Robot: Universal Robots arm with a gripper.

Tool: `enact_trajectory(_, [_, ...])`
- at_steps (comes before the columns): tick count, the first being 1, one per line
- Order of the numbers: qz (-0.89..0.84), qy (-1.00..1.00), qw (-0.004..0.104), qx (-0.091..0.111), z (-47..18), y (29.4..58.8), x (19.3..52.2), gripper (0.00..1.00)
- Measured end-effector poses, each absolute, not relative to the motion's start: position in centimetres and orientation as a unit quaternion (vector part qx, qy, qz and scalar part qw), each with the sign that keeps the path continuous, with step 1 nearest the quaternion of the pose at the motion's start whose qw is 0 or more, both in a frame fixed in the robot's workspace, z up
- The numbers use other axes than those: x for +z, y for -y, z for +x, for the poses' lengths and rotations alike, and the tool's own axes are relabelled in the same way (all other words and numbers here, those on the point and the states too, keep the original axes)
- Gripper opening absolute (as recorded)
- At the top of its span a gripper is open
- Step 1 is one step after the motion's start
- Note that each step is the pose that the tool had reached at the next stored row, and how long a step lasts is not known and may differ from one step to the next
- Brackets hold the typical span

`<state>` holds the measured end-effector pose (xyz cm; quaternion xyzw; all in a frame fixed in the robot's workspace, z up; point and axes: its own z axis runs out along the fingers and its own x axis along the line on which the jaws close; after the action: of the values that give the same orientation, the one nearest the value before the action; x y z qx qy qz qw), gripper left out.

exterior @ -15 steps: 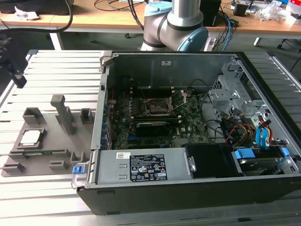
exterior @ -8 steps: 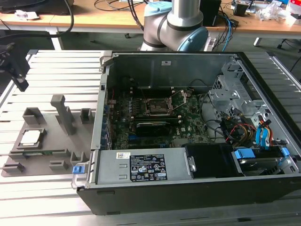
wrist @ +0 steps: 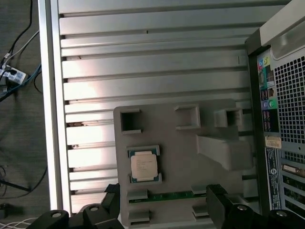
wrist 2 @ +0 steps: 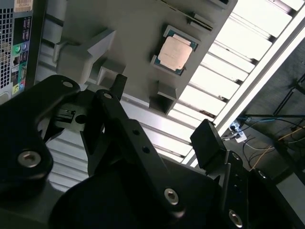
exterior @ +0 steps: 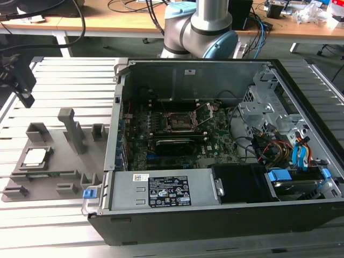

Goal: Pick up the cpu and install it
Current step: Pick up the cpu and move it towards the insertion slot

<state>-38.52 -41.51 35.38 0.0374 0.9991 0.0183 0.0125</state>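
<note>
Contact with the cpu [wrist: 144, 168] is not yet made. From my station I see the gripper [wrist 2: 162, 102] hanging above the grey holder tray [wrist: 186, 157], clear of it, its jaws spread wide with nothing between them. I read that wide spread as room for the fingers to pass either side of the chip.

The cpu lies inside the tray, flat, with its silvery top up. It sits in a square nest with raised corner pieces. I judge the nest is there to hold the chip square at a known spot, leaving its edges free to be gripped. Just beside the nest, on the tray's side toward the exterior camera, a thin green memory stick [wrist: 171, 195] stands on edge in its own slot.

The computer case [exterior: 215, 215] lies right next to the tray, at the exterior view's right. It is on its side with the panel off, so the motherboard faces up. The dark metal-framed socket [exterior: 180, 121] sits mid-board, well apart from the tray. I cannot tell whether its frame is open.
</note>
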Motion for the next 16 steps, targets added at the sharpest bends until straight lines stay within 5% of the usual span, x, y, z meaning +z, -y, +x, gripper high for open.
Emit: enact_trajectory(16, [0.037,-0.999,0.012,0.018,-38.5,41.5,33.0,0.81])
